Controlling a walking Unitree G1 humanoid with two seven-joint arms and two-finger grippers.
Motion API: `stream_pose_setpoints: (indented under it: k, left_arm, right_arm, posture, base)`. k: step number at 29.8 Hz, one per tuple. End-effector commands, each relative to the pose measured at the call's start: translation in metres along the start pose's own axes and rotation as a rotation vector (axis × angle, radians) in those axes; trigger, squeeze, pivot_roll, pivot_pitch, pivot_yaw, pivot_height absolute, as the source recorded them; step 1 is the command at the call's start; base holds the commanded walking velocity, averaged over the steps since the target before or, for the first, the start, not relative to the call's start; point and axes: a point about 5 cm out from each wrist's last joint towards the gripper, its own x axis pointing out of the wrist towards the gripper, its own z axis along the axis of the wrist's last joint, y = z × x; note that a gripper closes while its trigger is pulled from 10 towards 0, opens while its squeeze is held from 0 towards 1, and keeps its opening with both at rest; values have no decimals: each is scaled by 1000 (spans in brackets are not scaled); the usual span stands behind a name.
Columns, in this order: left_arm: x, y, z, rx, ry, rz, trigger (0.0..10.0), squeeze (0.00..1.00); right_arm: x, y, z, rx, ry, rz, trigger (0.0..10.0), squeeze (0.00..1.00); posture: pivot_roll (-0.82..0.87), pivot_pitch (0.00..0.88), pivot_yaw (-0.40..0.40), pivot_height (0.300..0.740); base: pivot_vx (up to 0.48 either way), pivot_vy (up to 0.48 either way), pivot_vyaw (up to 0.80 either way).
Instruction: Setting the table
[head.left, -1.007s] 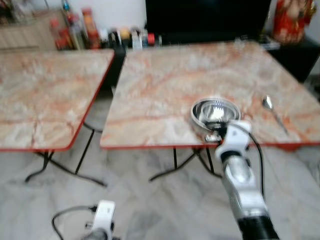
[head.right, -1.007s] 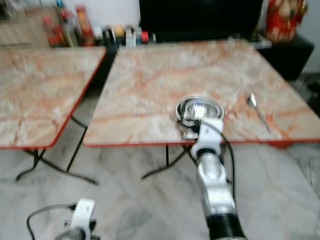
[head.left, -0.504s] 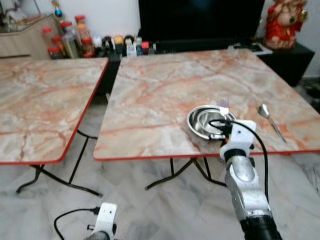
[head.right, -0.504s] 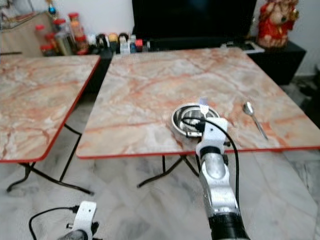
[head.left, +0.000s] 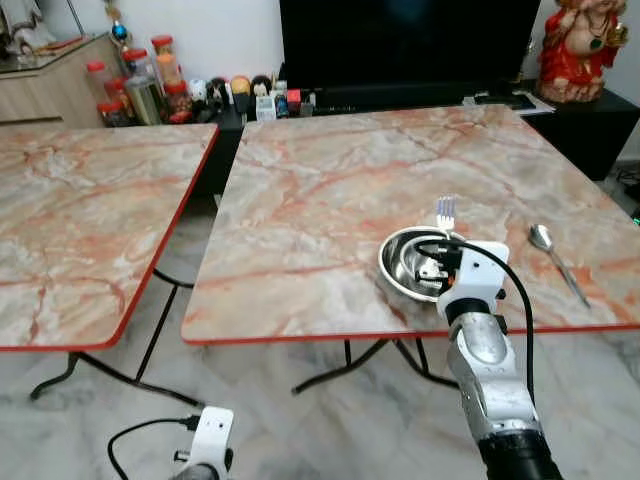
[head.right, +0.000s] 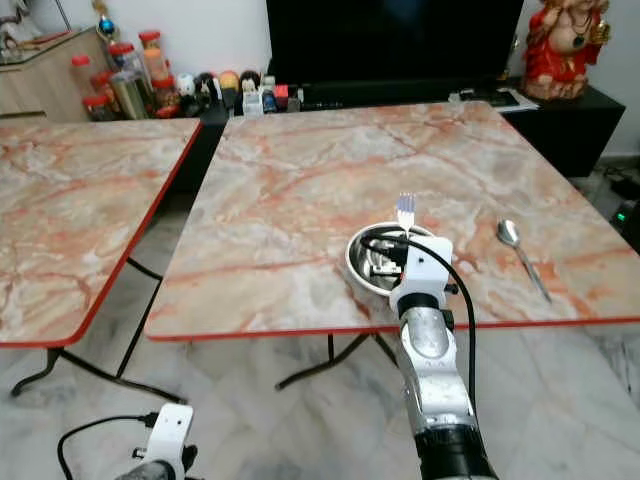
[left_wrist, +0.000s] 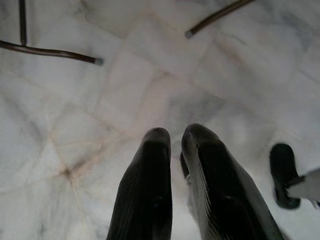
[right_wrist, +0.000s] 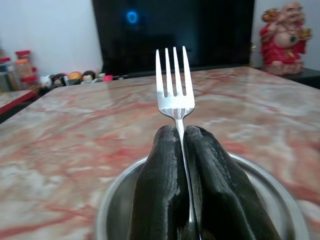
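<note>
Since the earlier frames the right gripper (right_wrist: 183, 150) has moved slightly at the same height over the bowl (head.right: 372, 283), and the blur of the head views has cleared as the camera settled. A silver fork (right_wrist: 173, 86) stands pinched between the right gripper's two black fingers (right_wrist: 162, 170), tines up and forward, its long axis running in line with the fingers and pointing across the table toward the television (head.left: 400, 40). It has four bright tines and a thin handle that vanishes between the fingers. Directly below sits a shiny steel bowl near the front edge of the marble-patterned table (head.left: 320, 200). A spoon (head.right: 522, 251) lies on the table to the robot's right of the bowl, well apart. The left gripper (left_wrist: 175, 165) hangs idle over the floor, fingers nearly together, holding nothing.
</note>
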Motion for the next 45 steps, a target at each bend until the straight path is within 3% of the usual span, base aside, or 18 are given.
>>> stream_pose_setpoints:
  k: [1, 11, 45]
  left_arm:
    - [0, 7, 0, 9, 0, 19, 10000, 0]
    - [0, 7, 1, 10, 1, 19, 10000, 0]
    - [-1, 8, 1, 20, -6, 21, 10000, 0]
  right_arm:
    - [2, 9, 7, 8, -22, 28, 10000, 0]
    - [2, 9, 6, 7, -18, 30, 10000, 0]
    - [1, 12, 5, -11, -14, 37, 10000, 0]
  posture:
    - [-53, 0, 29, 736]
    - [-55, 0, 30, 736]
    - [-52, 0, 30, 736]
  base:
    - [300, 0, 0]
    - [294, 0, 0]
    - [0, 0, 0]
